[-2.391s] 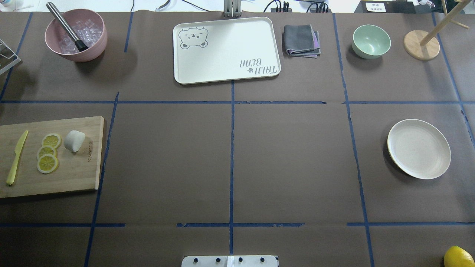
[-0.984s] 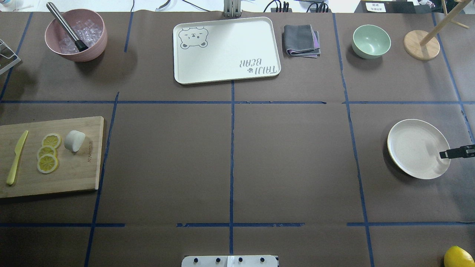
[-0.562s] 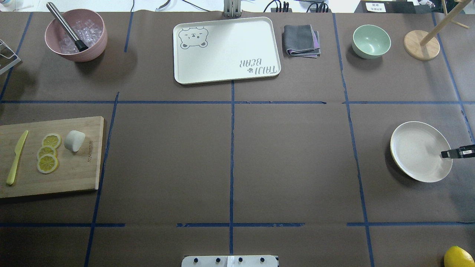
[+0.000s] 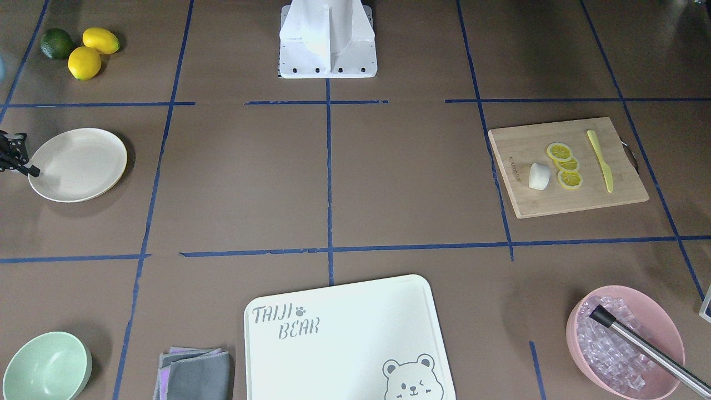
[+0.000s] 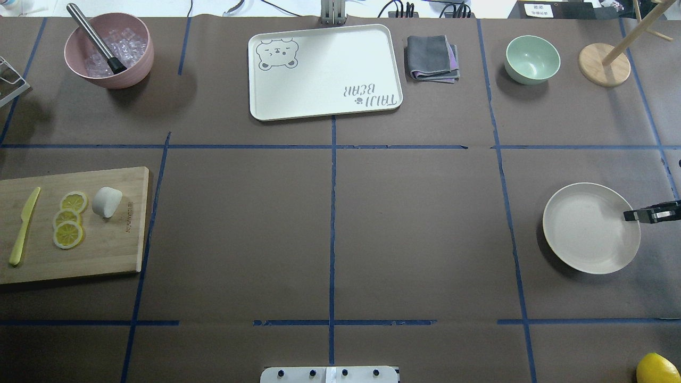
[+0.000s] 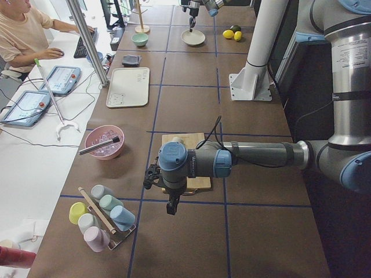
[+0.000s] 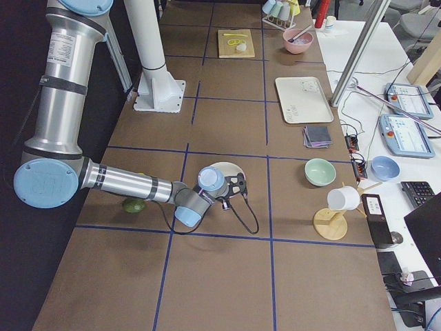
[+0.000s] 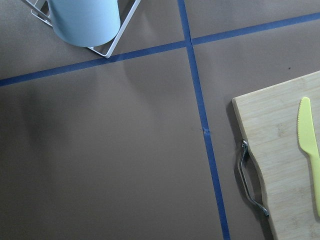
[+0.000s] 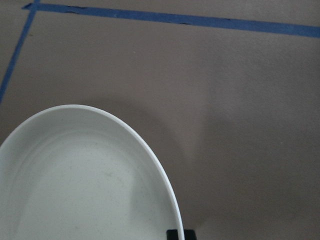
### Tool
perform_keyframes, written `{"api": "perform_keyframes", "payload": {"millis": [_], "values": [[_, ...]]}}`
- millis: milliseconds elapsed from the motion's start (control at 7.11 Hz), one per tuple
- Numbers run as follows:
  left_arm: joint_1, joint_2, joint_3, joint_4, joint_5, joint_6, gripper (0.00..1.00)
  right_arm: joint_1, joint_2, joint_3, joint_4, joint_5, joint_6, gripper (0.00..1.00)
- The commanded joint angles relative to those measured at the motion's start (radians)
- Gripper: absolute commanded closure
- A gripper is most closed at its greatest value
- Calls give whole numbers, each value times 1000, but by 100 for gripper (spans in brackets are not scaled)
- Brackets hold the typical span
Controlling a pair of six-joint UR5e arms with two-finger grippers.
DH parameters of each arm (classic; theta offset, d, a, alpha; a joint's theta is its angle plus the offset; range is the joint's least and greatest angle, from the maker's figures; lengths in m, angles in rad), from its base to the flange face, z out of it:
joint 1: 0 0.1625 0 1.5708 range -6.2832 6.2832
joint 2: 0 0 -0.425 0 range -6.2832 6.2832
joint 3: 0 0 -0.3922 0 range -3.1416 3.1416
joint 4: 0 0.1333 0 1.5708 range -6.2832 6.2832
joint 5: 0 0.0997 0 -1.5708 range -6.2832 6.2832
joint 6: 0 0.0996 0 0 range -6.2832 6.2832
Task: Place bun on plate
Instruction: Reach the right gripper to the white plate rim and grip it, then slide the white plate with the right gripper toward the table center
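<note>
Bun (image 4: 539,176) lies on the cutting board (image 4: 555,203) beside the lemon slices (image 4: 566,165) in the front-facing view, well apart from the plate (image 4: 83,161). Overhead, the right gripper (image 5: 631,215) pinches the plate's rim. In the left side view, I cannot tell whether the left gripper (image 6: 171,205) is spread or pressed together.

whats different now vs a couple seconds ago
The right gripper came in from the table's right edge and seems to have gripped the plate by its rim, sliding it toward the middle and nearer the robot. The bun stays on the cutting board.
</note>
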Motion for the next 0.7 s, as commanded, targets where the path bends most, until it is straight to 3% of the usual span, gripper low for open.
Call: {"api": "perform_keyframes", "payload": {"millis": [0,281,562], "values": [[0,0,-2,-1,0,-1,0,-1,77,107,-101,31,122,100],[0,0,-1,-1,0,1,0,-97,257,120,-151,5,375,100],[0,-1,-1,-1,0,1,0,-195,452,129,-360,-120,529,100]]}}
